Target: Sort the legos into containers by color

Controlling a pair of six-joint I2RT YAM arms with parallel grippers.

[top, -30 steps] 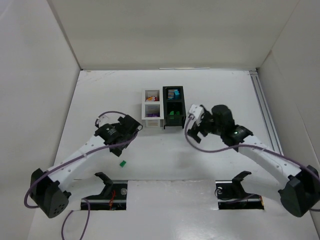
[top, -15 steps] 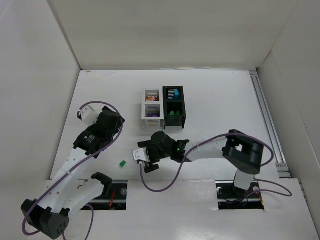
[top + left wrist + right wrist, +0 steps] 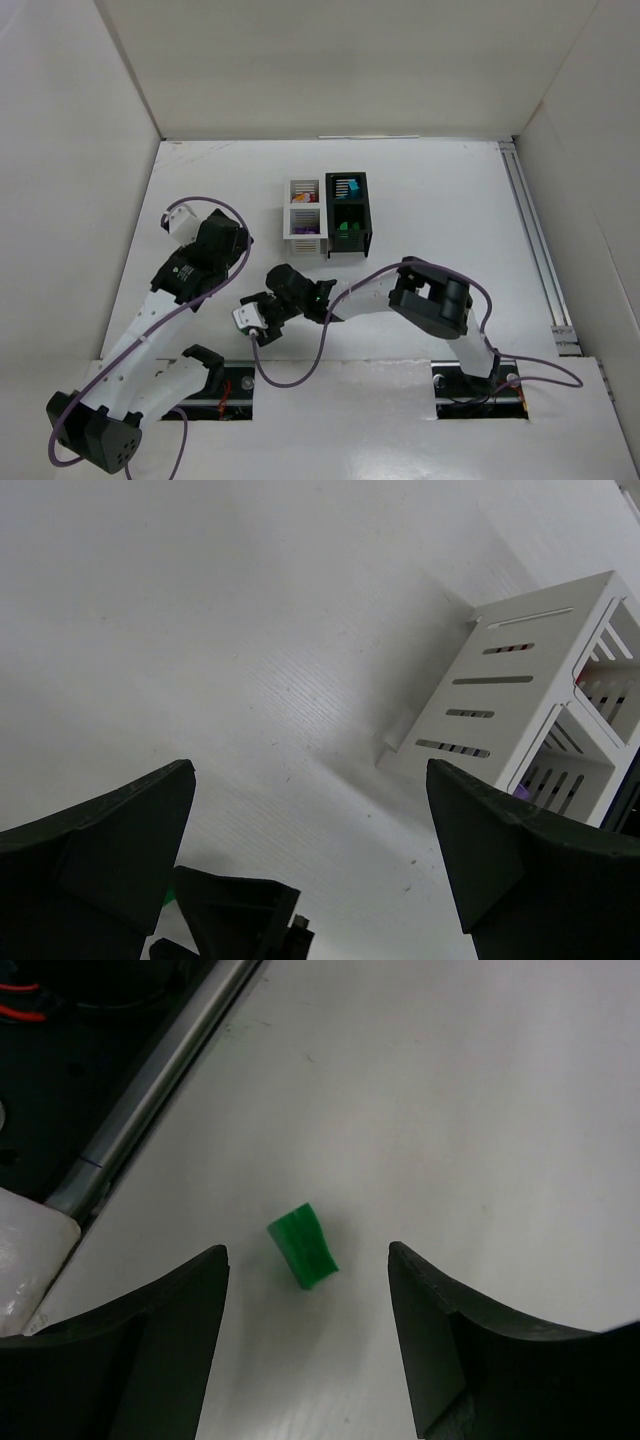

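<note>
We find the left gripper [image 3: 308, 770] spread wide above the table [image 3: 450, 200], holding nothing. Next, the right gripper [image 3: 305, 1255] hangs low near the front edge, jaws parted either side of a green lego [image 3: 303, 1247] lying flat on the table — not touching it. Farther right the white bin [image 3: 303, 246] and black bin [image 3: 366, 215] stand side by side.

Green lego [image 3: 303, 1246]: small brick, lying alone on table [image 3: 480, 1110], skewed diag in right wrist view, nothing touching it.
White bin [image 3: 287, 212] + black bin [image 3: 366, 215]: upright, side by side, touching, mid-table, white on left.
White: far cmpt red pcs [image 3: 300, 197], near cmpt purple pcs [image 3: 306, 231].
Black: far cmpt cyan pcs [image 3: 346, 187], near cmpt green pcs [image 3: 346, 228].
</note>
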